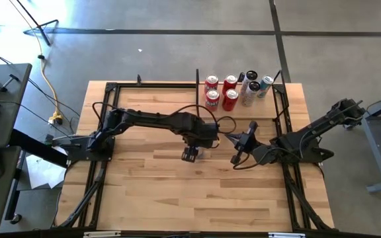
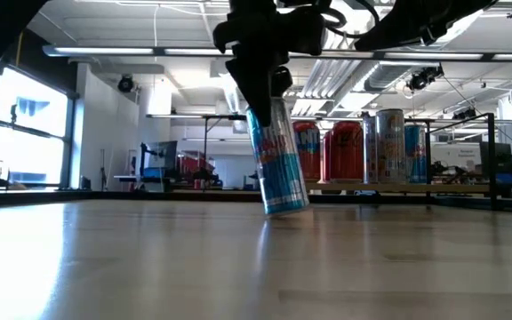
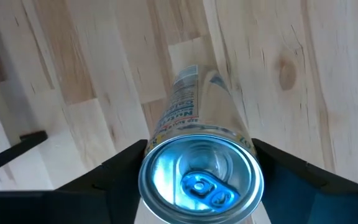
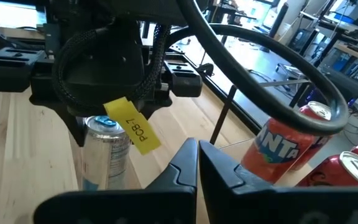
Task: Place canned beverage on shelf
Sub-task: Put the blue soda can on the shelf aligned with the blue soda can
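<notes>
Near the middle of the counter (image 1: pixel 151 192), the left gripper (image 1: pixel 190 155) grips a blue-and-white can (image 2: pixel 278 169) near its top, the can tilted with its base touching the wood. Best to straighten it and lift clear before carrying it toward the shelf (image 1: pixel 263 109) at the far right corner, beside the cans (image 1: pixel 220 92) already there. Just right of it, the right gripper (image 1: pixel 238 157) waits, pinched closed and empty.

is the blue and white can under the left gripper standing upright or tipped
Tipped. In the low view the blue and white aluminium can leans, its base on the plank wooden tabletop, its top between the fingers of the left gripper.
</notes>
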### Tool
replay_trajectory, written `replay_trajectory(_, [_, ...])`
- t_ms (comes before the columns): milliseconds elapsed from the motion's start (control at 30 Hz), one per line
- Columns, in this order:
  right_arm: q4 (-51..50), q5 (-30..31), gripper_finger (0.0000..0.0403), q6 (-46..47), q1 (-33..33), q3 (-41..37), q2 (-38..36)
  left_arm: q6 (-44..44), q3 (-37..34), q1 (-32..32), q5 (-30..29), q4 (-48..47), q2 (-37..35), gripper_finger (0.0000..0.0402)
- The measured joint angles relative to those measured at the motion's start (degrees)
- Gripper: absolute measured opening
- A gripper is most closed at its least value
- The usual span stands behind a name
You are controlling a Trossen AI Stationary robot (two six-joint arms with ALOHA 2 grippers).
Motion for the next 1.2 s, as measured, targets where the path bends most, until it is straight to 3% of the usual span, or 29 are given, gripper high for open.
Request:
replay_trajectory(133, [-0.7, -0.2, 0.0000, 1.1, 0.0, 0.0, 0.0, 0.0, -0.3, -0.1, 0.4, 0.1, 0.3, 0.0274])
replay_trajectory(800, [-1.9, -0.3, 0.0000, 1.4, 0.0, 0.0, 0.0, 1.5, -0.2, -0.9, 0.5, -0.1, 0.2, 0.0308])
replay_trajectory(1200, [-2.8, -0.4, 0.0000, 1.2, 0.0, 0.0, 0.0, -3.1, -0.2, -0.1, 0.0, 0.6, -3.1, 0.0310])
